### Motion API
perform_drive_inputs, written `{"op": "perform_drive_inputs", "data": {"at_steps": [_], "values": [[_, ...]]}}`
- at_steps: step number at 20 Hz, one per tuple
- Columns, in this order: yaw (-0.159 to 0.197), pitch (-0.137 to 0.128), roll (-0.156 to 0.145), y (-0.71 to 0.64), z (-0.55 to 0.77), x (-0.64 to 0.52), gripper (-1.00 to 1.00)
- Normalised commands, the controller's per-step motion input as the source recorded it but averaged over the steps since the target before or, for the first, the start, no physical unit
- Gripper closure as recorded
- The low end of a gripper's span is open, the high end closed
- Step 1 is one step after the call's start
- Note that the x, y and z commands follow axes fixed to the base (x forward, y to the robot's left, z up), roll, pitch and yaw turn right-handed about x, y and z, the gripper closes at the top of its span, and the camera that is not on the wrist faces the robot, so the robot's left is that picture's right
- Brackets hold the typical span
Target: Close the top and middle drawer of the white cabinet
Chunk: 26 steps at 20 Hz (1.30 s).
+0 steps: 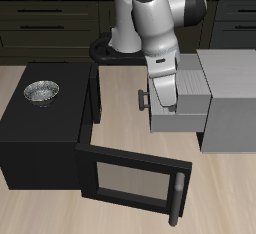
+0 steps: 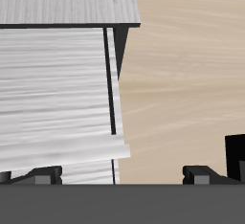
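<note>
The white cabinet (image 1: 232,98) stands on the table beside the black box. A pale drawer section (image 1: 182,116) sticks out of it toward the black box, with a short dark handle (image 1: 143,98) on its front. I cannot tell the top and middle drawer apart here. My gripper (image 1: 165,98) hangs over the pulled-out part, just behind the drawer front. In the wrist view, pale grey-white drawer surfaces (image 2: 57,94) lie below my gripper (image 2: 122,175). Its dark fingertips (image 2: 43,176) stand wide apart with nothing between them.
A black box (image 1: 45,128) carries a metal bowl (image 1: 42,93) on top. Its glass-paned door (image 1: 130,178) swings open toward the table's front edge, close to the drawer. Bare wood table (image 1: 120,108) lies between box and drawer. Dark counter cabinets (image 1: 50,18) run behind.
</note>
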Motion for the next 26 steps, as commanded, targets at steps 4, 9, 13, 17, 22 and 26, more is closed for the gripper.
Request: {"op": "perform_drive_inputs", "data": {"at_steps": [4,9,13,17,22,26], "values": [[-0.024,-0.023,0.02,0.2,-0.19,0.09,-1.0],[0.008,-0.033,0.028,0.24,-0.18,0.06,-1.0],[-0.004,-0.047,0.028,0.26,-0.03,0.02,-1.0],[-0.028,-0.043,0.009,0.18,0.03,0.04,-1.0],[-0.001,-0.078,0.019,0.19,0.04,-0.01,-1.0],[0.026,-0.075,0.01,0.12,0.04,0.04,-1.0]]}}
